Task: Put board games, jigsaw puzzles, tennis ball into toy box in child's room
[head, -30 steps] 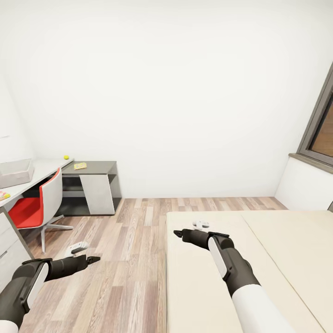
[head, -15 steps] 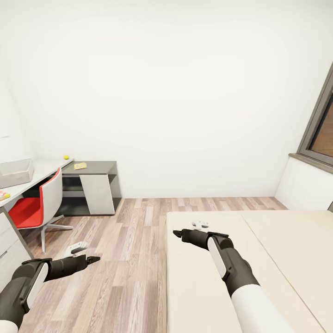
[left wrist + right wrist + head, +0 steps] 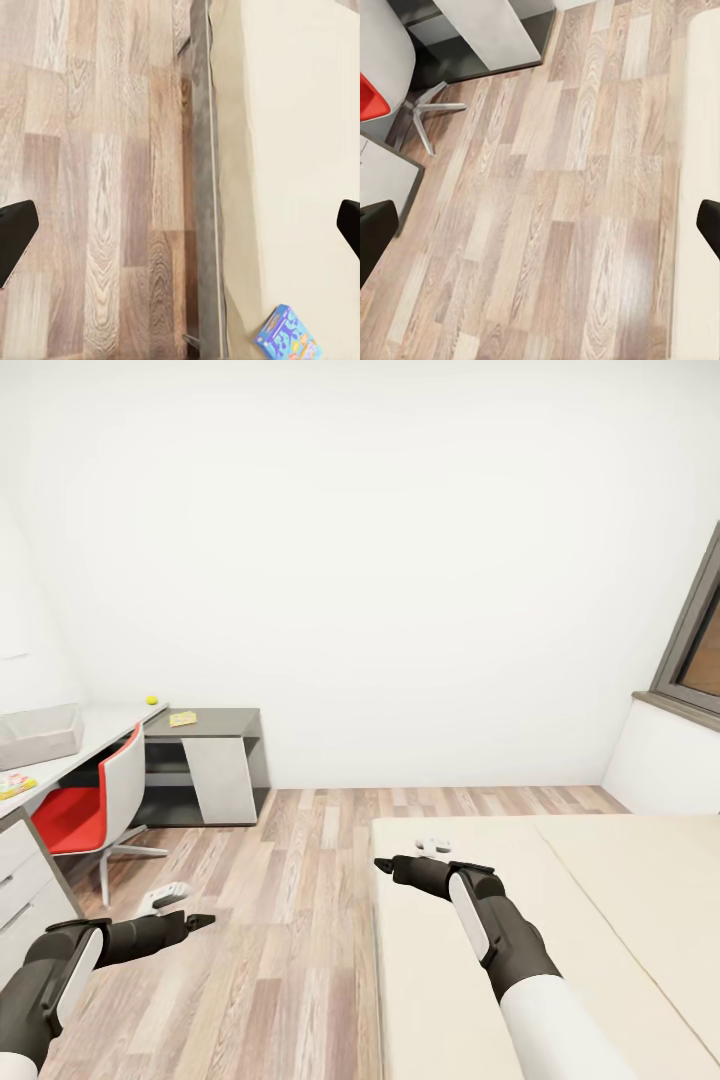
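Both arms unchanged; bed [image 3: 560, 920] shifted right in view.

A red and white swivel chair [image 3: 95, 795] is seen beside a white drawer unit [image 3: 28, 875], its star base [image 3: 424, 114] resting on the wood plank floor [image 3: 290, 920]. The room is closed off by a plain white wall [image 3: 380, 560], and a dark-framed window [image 3: 695, 645] is set above a white ledge [image 3: 665, 755].

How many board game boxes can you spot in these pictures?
2 for sure: a yellow box on the dark lower section of the table, and a blue box on the bed. More may be hidden.
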